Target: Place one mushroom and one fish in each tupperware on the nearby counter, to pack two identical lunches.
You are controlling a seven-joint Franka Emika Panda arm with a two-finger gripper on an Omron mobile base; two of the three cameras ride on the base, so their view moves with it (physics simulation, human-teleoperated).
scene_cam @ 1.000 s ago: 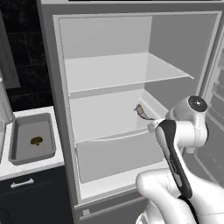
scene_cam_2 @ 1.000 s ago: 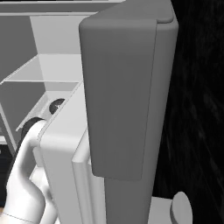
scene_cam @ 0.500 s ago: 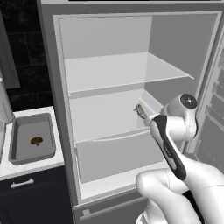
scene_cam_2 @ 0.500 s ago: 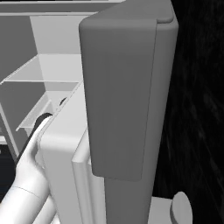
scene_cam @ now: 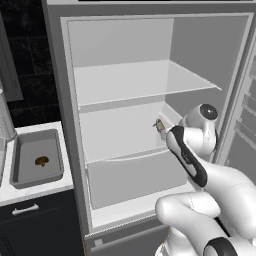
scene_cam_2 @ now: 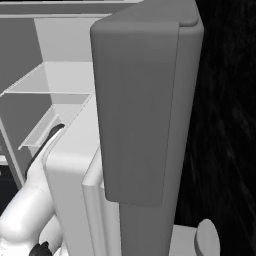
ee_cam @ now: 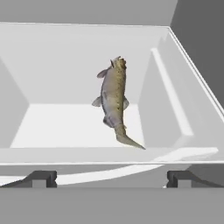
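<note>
A slim grey-olive fish (ee_cam: 114, 98) lies on a white fridge shelf, head away from the hand and tail toward it. My gripper (ee_cam: 111, 178) is open, a short way in front of the tail, with one dark fingertip (ee_cam: 41, 178) on each side and nothing between them. In the left base view the fish (scene_cam: 160, 125) sits at the right of the middle shelf, just past my forearm. A grey tupperware (scene_cam: 20, 172) stands on the white counter (scene_cam: 35, 191) left of the fridge. A brown mushroom (scene_cam: 42, 161) lies in it.
The fridge's side wall (ee_cam: 192, 83) is close on the right of the fish. An upper shelf (scene_cam: 135, 82) hangs above the hand. The open fridge door (scene_cam_2: 145, 100) stands at the right of the arm. Dark cabinets (scene_cam: 30, 225) sit under the counter.
The arm has swung left and reached deeper into the fridge toward the fish. The fish and the mushroom have stayed where they were. The jaws have stayed open.
</note>
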